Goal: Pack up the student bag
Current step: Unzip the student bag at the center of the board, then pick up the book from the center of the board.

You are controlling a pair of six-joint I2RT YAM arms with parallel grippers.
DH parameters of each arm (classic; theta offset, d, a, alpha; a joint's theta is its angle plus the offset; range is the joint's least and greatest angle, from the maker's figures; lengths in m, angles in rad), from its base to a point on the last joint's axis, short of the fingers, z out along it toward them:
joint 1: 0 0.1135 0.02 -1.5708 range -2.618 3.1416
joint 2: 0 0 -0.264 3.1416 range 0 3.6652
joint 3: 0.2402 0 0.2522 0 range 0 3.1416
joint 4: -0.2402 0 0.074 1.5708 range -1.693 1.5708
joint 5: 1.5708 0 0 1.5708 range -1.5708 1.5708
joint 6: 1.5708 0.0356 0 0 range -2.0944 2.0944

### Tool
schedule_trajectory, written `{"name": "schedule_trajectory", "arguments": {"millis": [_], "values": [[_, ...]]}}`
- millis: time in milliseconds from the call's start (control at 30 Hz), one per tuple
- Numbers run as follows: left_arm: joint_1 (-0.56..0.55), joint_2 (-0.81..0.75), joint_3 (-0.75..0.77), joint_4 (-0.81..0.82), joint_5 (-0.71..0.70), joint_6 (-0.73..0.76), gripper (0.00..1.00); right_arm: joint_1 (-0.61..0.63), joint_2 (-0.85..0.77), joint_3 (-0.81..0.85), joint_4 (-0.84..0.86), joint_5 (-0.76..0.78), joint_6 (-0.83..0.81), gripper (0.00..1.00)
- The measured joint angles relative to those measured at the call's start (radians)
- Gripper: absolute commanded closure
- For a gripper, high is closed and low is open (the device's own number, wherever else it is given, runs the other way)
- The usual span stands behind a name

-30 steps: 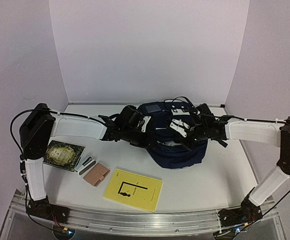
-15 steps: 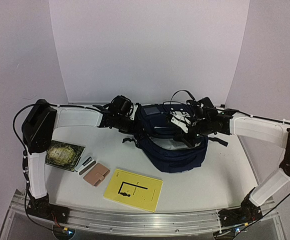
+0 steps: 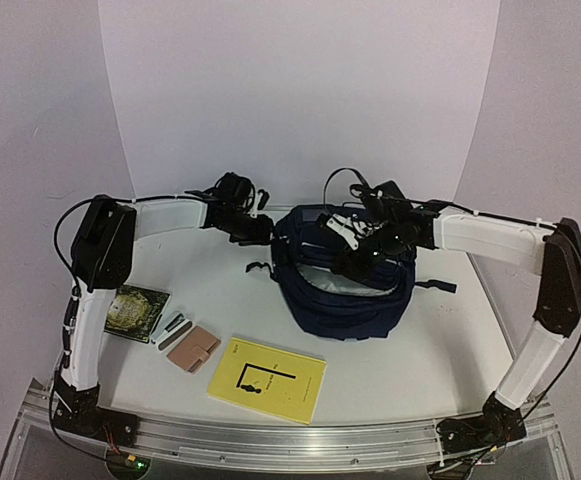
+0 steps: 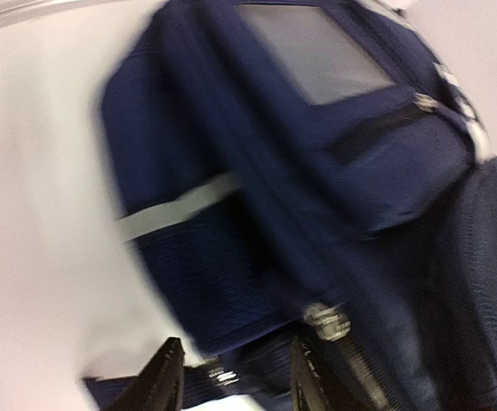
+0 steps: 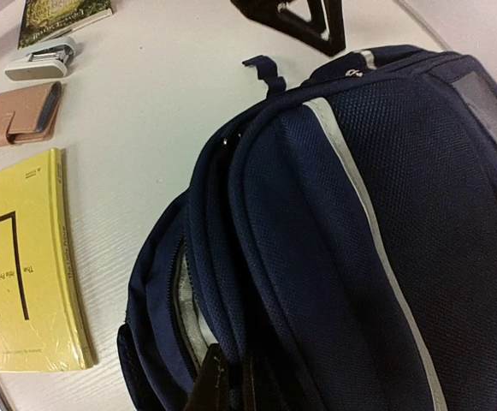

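Yellow book (image 3: 267,379): flat by the desk's (image 3: 450,340) near edge, just where it lay a second ago.
Tan wallet (image 3: 193,348), grey stapler (image 3: 173,329), dark green book (image 3: 130,309): a small group towards the near left corner, also unmoved. Nothing has gone into the bag yet.
Student bag (image 3: 350,295): right of the desk's middle, towards the far edge. A second ago it stood in about the same place, its mouth narrower. Now its mouth is open wider, gaping on the near side with pale lining showing.
Right gripper (image 5: 228,387): fingers together, pinched on the rim of the bag's opening. It has risen and moved towards the far edge, taking the fabric with it.
Left gripper (image 4: 231,385): fingers now apart, where they were together a second ago. It has pulled off to the bag's far left side and clamps nothing that shows.
Meaning: the bag looks propped open by the right arm alone, which probably frees the left arm to fetch the things at the near left.
Bag's inside: too dark and narrow to tell whether anything is in it.
Right wrist view: the fingertips are cut off at the bottom edge, so the pinch is barely seen.
Left wrist view: smeared by motion. A strap with a buckle lies between the fingers, and whether it touches them I cannot tell.
Bag's far side: hidden behind the right arm from above.
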Motion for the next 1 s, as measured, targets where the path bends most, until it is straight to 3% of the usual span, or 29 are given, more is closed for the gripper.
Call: {"name": "schedule_trajectory", "arguments": {"millis": [133, 200, 267, 367, 433, 500, 633, 767, 1000], "values": [[0.070, -0.078, -0.127, 0.001, -0.020, -0.010, 0.17, 0.003, 0.138, 0.109, -0.028, -0.012, 0.076, 1.00], [0.083, -0.155, -0.225, -0.003, -0.025, -0.013, 0.14, 0.002, 0.216, 0.177, -0.029, -0.017, 0.115, 0.99], [0.072, -0.257, -0.336, -0.001, -0.028, -0.020, 0.12, -0.005, 0.269, 0.233, -0.022, -0.017, 0.143, 0.82], [0.020, -0.423, -0.483, 0.002, -0.040, -0.036, 0.12, -0.023, 0.311, 0.284, 0.000, -0.023, 0.181, 0.38], [-0.036, -0.539, -0.575, -0.003, -0.049, -0.052, 0.12, -0.035, 0.301, 0.282, 0.003, -0.039, 0.197, 0.22], [-0.101, -0.655, -0.673, 0.005, -0.048, -0.082, 0.13, -0.044, 0.257, 0.242, 0.013, -0.062, 0.215, 0.14], [-0.210, -0.849, -0.863, 0.010, -0.038, -0.159, 0.15, -0.060, 0.064, 0.061, 0.006, -0.137, 0.258, 0.09], [-0.316, -0.944, -0.993, -0.008, -0.051, -0.250, 0.17, -0.068, -0.131, -0.134, -0.003, -0.280, 0.302, 0.09], [-0.471, -0.995, -1.154, -0.029, -0.100, -0.426, 0.18, -0.034, -0.129, -0.364, -0.029, -0.495, 0.383, 0.07]]}}
